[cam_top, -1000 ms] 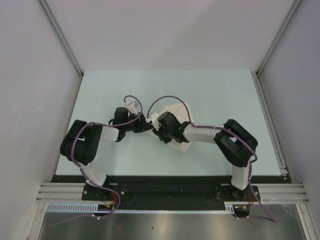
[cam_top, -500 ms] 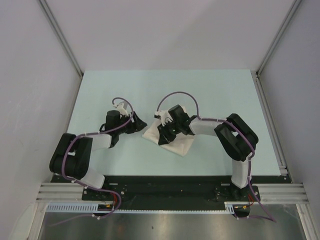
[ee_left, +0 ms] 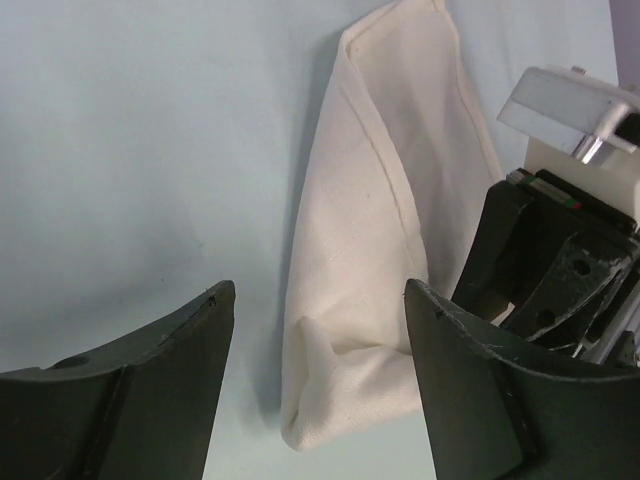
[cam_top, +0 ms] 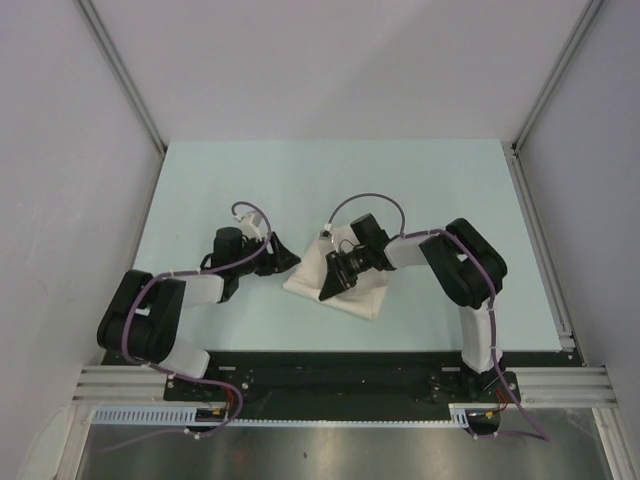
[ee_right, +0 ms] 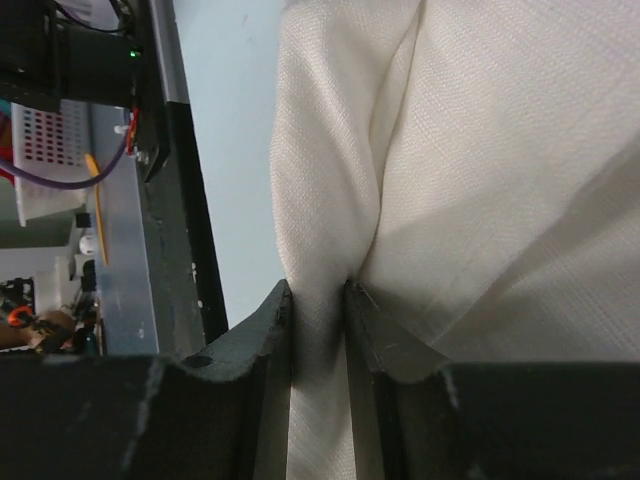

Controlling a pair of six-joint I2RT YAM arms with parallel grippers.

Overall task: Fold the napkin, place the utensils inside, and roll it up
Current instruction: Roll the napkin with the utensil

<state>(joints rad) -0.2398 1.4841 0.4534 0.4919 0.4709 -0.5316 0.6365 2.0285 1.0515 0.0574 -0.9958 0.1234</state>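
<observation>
Left end effector [ee_left: 320, 300] is held low over the table, jaws spread wide, nothing gripped. Right end effector [ee_right: 318, 295] is clamped narrow, with a fold of the napkin [ee_right: 480, 150] pinched between. Both forearms are angled inward, elbows bent outward.

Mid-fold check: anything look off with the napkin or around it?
The napkin is folded unevenly: the corner nearest the left fingers is crumpled and curled in, and the right fingers pinch up a ridge of cloth. No knife shows in any view.
</observation>
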